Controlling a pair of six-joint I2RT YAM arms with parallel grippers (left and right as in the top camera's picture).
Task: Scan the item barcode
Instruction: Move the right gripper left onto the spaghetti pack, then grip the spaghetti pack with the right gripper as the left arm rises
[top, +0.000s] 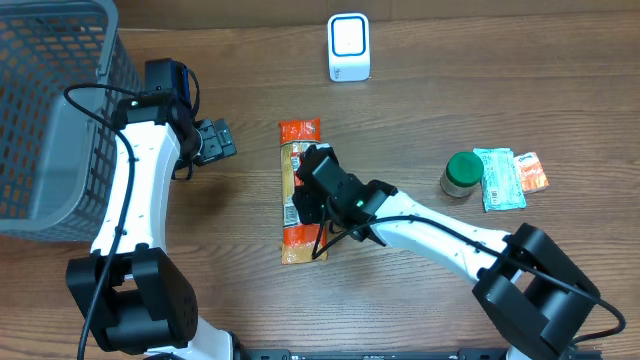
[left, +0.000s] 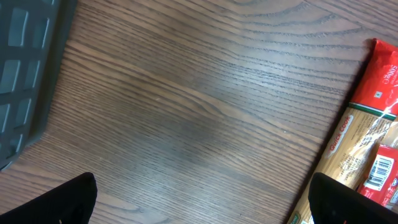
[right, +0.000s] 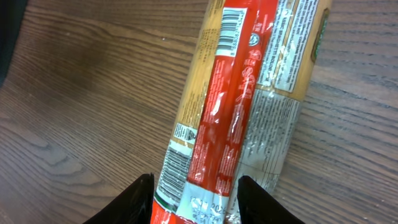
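A long pasta packet (top: 299, 140), red and tan, lies lengthwise in the middle of the table. My right gripper (top: 312, 195) sits over its middle. In the right wrist view the two black fingers stand apart over the packet (right: 249, 81), so the gripper (right: 196, 199) is not shut on it. A barcode (right: 229, 31) faces up near the packet's far end. My left gripper (top: 215, 140) stands wide open to the left of the packet, over bare wood (left: 202, 205), with the packet's edge (left: 367, 137) at its right. The white scanner (top: 349, 47) stands at the back.
A grey mesh basket (top: 50, 120) fills the far left; its wall (left: 25, 74) shows in the left wrist view. A green-lidded jar (top: 462, 173), a green sachet (top: 498, 178) and an orange sachet (top: 530, 170) lie at the right.
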